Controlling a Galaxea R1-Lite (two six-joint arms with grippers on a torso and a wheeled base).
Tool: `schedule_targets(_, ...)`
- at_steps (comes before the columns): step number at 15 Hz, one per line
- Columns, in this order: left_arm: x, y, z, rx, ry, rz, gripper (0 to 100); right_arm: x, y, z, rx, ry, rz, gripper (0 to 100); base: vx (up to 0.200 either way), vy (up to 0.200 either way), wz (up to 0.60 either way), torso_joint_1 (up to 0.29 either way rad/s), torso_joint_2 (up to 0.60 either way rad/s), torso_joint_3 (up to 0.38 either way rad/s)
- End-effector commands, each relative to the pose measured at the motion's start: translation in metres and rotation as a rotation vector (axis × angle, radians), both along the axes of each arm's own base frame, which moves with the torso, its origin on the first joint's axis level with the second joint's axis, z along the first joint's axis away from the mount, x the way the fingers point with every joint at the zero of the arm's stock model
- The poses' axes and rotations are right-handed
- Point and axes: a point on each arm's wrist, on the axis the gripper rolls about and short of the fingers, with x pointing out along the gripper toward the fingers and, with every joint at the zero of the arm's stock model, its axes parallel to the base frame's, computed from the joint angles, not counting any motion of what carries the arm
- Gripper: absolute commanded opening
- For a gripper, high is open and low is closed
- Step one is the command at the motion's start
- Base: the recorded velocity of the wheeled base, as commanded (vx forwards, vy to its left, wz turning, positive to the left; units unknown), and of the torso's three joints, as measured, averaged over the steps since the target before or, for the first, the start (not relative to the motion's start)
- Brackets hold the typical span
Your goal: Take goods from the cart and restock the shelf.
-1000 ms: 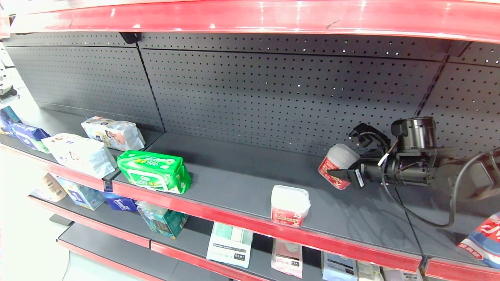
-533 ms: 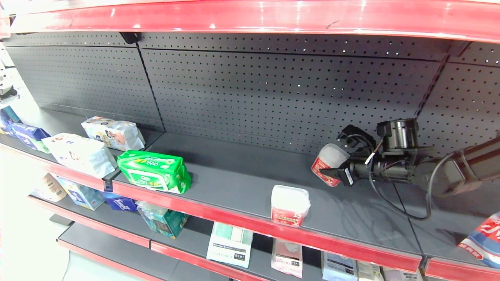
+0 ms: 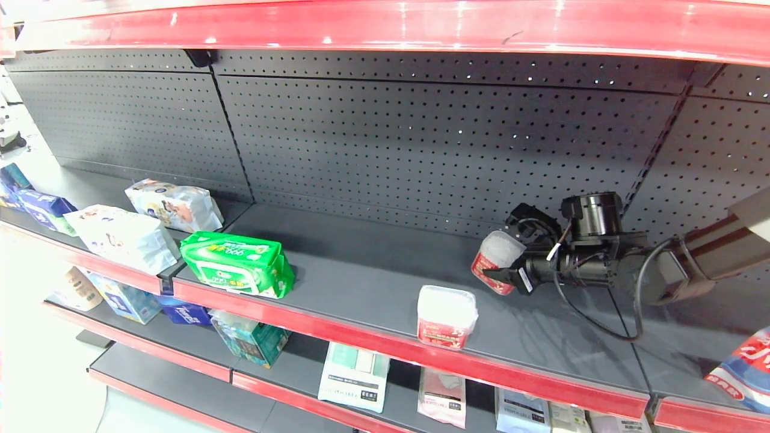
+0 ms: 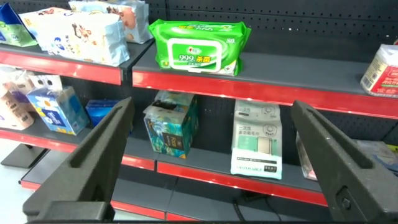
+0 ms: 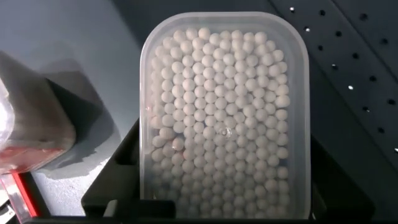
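R arm w/ bead tub has slid left & lower over the shelf since 1 s ago.
Head view: I see R gripper clamped on the bead tub, tilted, low over the shelf board near the back panel, behind & right of the second tub at the front edge; green wipes pack well left. L wrist view: L gripper jaws spread wide, nothing between, facing the wipes pack & lower shelves. R wrist view: tub's clear face, white beads inside, black fingers either side; second tub close by.
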Motion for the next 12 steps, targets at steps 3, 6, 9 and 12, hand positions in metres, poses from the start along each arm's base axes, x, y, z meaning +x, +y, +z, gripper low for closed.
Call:
schedule_targets(3,0.0,0.0,0.0,0.0,0.001,0.001,100,0.003,0.012,-0.005,-0.002,0.004,0.033,0,0.0,0.0,0.0,0.0,0.0,0.0)
schedule_targets(6,0.0,0.0,0.0,0.0,0.001,0.001,100,0.008,0.019,-0.013,-0.014,0.012,0.055,0,0.0,0.0,0.0,0.0,0.0,0.0)
schedule_targets(9,0.0,0.0,0.0,0.0,0.001,0.001,100,0.013,0.021,-0.017,-0.016,0.015,0.06,0,0.0,0.0,0.0,0.0,0.0,0.0)
schedule_targets(12,0.0,0.0,0.0,0.0,0.001,0.001,100,0.015,0.022,-0.021,-0.019,0.022,0.061,0,0.0,0.0,0.0,0.0,0.0,0.0)
